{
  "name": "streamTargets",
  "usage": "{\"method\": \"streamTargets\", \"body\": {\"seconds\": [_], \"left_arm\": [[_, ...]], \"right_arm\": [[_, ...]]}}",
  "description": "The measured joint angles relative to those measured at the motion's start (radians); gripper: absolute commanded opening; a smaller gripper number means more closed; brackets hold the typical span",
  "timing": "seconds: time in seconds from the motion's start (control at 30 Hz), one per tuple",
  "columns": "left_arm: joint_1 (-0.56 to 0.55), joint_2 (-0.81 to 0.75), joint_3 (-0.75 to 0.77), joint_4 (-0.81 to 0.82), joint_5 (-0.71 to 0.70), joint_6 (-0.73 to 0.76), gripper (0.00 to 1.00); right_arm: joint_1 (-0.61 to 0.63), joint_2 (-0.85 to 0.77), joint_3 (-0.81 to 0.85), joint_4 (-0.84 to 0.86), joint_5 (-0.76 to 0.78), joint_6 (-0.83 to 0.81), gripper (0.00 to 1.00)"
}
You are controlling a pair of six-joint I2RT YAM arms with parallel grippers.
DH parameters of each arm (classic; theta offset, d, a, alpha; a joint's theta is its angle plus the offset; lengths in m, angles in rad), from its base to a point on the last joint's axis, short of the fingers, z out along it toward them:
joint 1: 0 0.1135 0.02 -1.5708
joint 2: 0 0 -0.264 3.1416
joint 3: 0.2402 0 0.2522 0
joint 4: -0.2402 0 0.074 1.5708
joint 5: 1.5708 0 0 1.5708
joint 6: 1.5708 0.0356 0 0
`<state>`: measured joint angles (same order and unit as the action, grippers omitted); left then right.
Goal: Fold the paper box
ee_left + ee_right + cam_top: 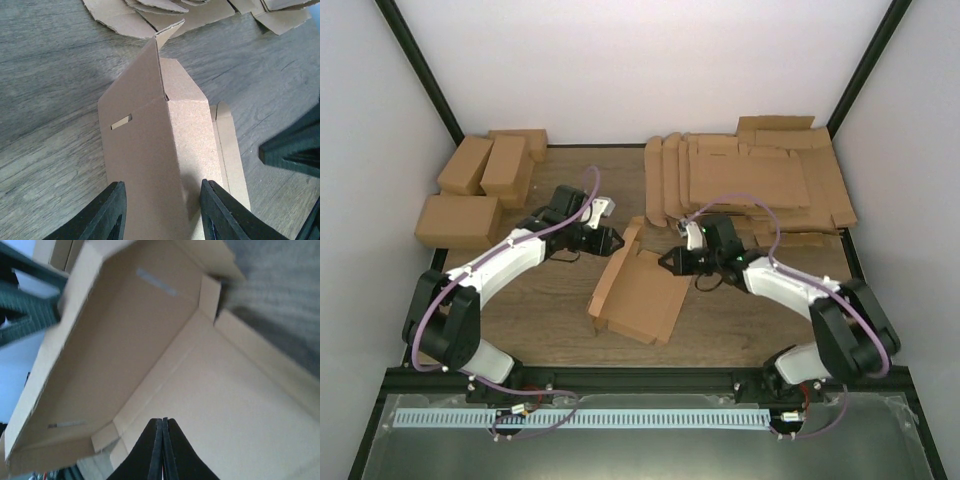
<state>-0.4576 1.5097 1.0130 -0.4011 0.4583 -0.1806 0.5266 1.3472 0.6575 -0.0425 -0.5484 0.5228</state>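
A partly folded paper box lies in the middle of the wooden table, between my two arms. Its floor panel lies flat. The long side wall on my left stands upright, with a small end tab poking from its far end and a short slot cut through its face.

My left jaws sit half-closed astride the top fold of that raised wall, both fingers on its outer side. The cardboard fills the gap between them, so I judge this to be a hold on the wall. My right jaws are pressed fully together with nothing between them. Their tip points down at the floor panel just inside the crease where the wall rises. The tip hangs clear above the card.

Flat cardboard sheets are fanned along the far right of the table, and finished boxes are stacked at the far left — both well apart from my work.

I judge the step in hand to be raising the first long wall, early in the task, with the other walls not yet up. The next move likely calls for moving my right gripper to the far end of this wall, which stays upright.
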Motion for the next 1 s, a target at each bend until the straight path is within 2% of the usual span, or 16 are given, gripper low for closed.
{"method": "streamTargets", "body": {"seconds": [0.43,0.8,1.0], "left_arm": [[0.000,0.000,0.003,-0.005,-0.016,0.000,0.42],[0.000,0.000,0.003,-0.004,-0.018,-0.001,0.42],[0.000,0.000,0.002,-0.004,-0.020,-0.001,0.42]], "right_arm": [[0.000,0.444,0.246,0.152,0.076,-0.009,0.01],[0.000,0.612,0.353,0.215,0.096,0.001,0.01],[0.000,0.672,0.390,0.252,0.055,-0.002,0.01]]}}
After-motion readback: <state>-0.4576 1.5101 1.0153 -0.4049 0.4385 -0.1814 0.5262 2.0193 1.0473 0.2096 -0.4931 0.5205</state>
